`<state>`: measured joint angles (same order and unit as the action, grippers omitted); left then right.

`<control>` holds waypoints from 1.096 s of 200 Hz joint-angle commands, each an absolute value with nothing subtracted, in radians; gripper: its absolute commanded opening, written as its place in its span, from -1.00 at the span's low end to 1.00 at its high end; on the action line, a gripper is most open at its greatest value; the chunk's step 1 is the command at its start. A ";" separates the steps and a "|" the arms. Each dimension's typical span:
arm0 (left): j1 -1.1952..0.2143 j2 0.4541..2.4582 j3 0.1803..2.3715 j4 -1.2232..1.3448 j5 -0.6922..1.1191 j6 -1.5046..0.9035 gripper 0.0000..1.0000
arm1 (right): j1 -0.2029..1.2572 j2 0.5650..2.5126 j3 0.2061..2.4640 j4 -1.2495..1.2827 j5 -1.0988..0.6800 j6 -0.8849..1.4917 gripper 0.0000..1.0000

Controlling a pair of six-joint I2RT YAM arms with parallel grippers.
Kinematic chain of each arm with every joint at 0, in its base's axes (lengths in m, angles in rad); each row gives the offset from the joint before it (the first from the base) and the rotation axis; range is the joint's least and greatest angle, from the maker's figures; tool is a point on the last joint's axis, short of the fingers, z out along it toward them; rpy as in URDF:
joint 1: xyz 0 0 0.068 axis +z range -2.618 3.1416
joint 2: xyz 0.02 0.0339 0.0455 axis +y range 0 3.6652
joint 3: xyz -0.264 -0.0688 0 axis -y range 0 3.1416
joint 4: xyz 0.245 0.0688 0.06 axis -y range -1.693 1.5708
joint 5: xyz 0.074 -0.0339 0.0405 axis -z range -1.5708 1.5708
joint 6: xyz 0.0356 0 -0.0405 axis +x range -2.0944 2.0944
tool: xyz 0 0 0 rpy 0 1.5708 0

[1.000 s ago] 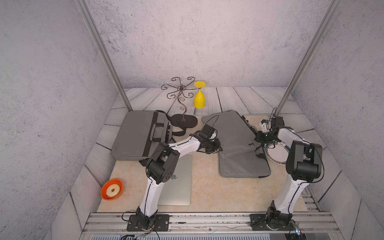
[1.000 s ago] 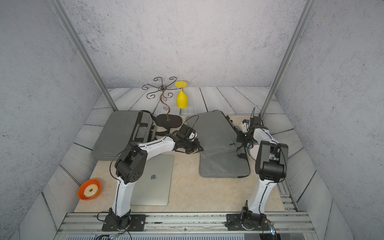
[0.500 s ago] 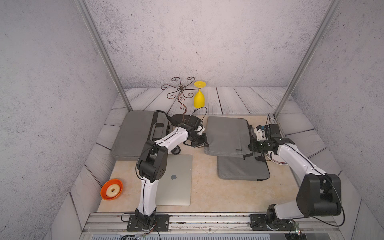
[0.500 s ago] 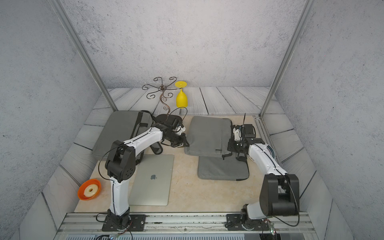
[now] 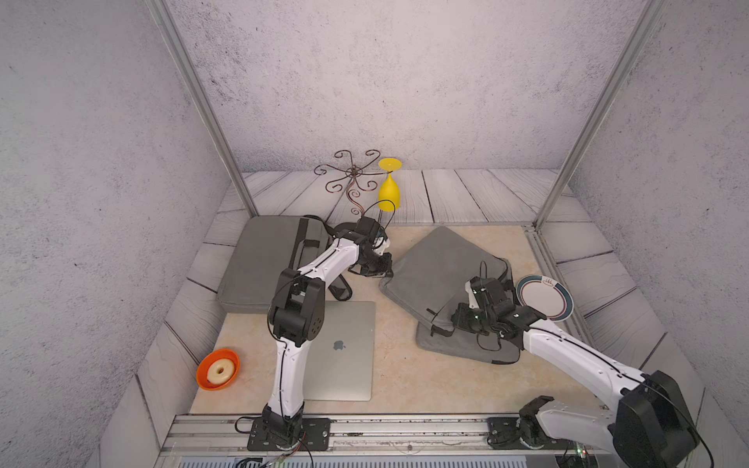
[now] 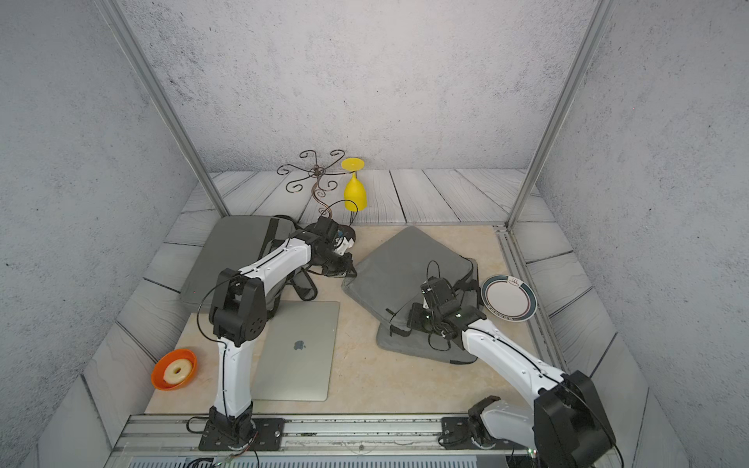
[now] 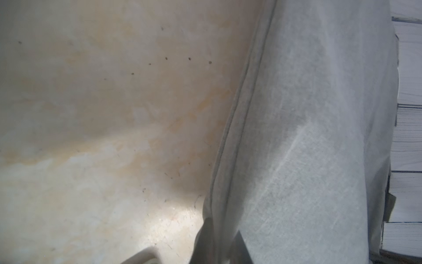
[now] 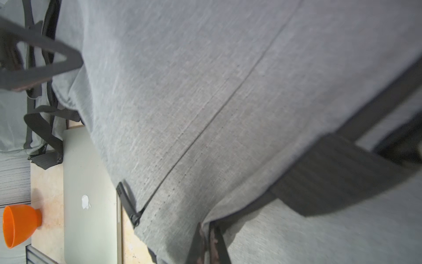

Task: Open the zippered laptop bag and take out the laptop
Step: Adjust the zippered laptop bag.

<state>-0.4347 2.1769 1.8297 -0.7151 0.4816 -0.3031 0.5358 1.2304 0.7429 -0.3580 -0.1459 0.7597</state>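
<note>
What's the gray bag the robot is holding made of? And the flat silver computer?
The grey zippered laptop bag looks like woven cloth, matte: the right wrist view shows crossing threads and a stitched seam. The flat silver laptop looks like metal, probably aluminium: smooth, even, softly shiny.

Both top views look from high above the near edge of the beige marbled desk (image 5: 405,389), angled down toward the back wall (image 5: 385,81), sharing one wide sight of it. The left wrist view sits very close on an edge of the grey woven-fabric laptop bag (image 7: 308,137) and bare desk. The right wrist view is as close on that bag's face, with the flat silver laptop (image 8: 91,173) and orange plastic bowl (image 8: 18,224) beyond, both also seen from above.
</note>
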 commanded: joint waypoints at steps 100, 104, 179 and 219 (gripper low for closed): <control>-0.428 2.110 1.929 -0.775 0.272 -0.198 0.18 | 0.604 1.431 0.772 -0.127 -0.187 0.739 -0.56; -0.429 2.091 1.922 -0.784 0.258 -0.198 0.21 | 0.603 1.432 0.772 -0.127 -0.188 0.735 -0.56; -0.480 1.747 1.499 -0.716 0.371 -0.565 0.38 | 0.604 1.391 0.764 -0.135 -0.207 0.681 -0.13; -0.543 1.628 1.200 -0.415 0.422 -0.893 0.40 | 0.607 1.302 0.732 -0.216 -0.211 0.614 0.11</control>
<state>-0.5095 1.6653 1.3106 -0.6147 0.3714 -0.6476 0.6041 1.3762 0.7475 -0.1677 -0.2295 0.6704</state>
